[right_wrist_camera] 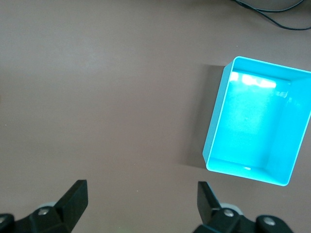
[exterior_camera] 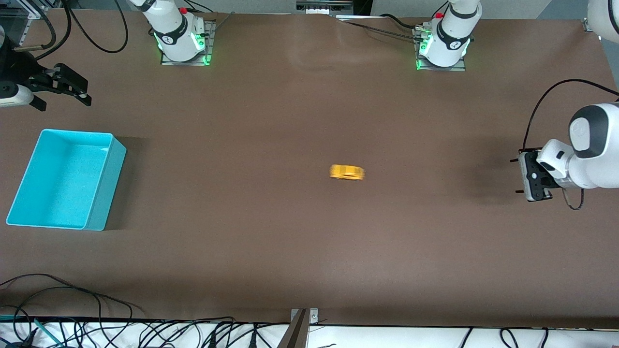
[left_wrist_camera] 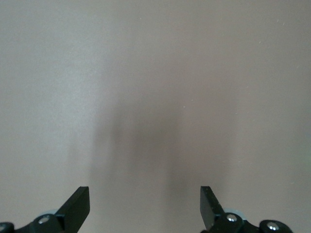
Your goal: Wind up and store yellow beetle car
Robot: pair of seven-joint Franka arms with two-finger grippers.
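Observation:
The yellow beetle car (exterior_camera: 346,172) sits on the brown table near its middle, touched by nothing. My left gripper (exterior_camera: 516,176) hangs low over the table toward the left arm's end, well apart from the car. It is open, and the left wrist view shows only bare table between the left gripper's (left_wrist_camera: 144,206) fingers. My right gripper (exterior_camera: 65,103) is up over the right arm's end of the table, open and empty. In the right wrist view the right gripper (right_wrist_camera: 141,199) looks down on bare table beside the teal bin (right_wrist_camera: 252,116). The car shows in neither wrist view.
An open, empty teal bin (exterior_camera: 63,179) stands at the right arm's end of the table. Both arm bases (exterior_camera: 181,36) (exterior_camera: 445,43) stand along the table edge farthest from the front camera. Cables (exterior_camera: 96,333) lie along the nearest edge.

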